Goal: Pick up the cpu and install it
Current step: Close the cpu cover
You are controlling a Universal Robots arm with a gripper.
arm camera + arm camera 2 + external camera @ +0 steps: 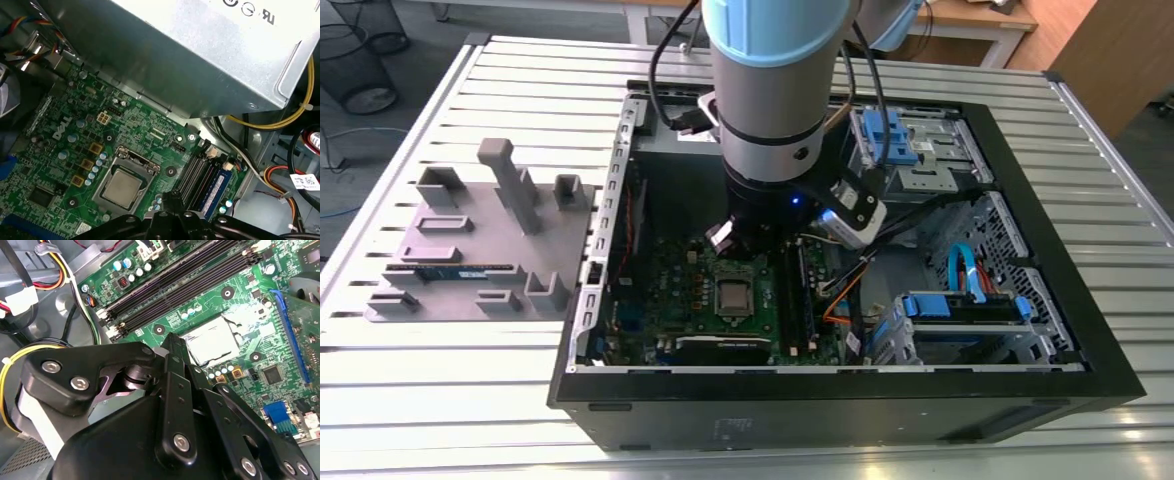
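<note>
Square, matte-silver cpu [121, 188] seated flat in its metal-framed socket [125, 172] on the green motherboard [60, 150]; black gripper [172, 352] above, fingers clenched, empty.

The arm [771, 90] hangs upright, wrist down, its gripper [172, 347] pointing downward.

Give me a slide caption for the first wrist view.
Small square silvery cpu seated in its socket on the green motherboard, black gripper just above.

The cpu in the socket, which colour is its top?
Silvery grey metal, seen best in the first wrist view: the cpu sits in the socket.
</note>
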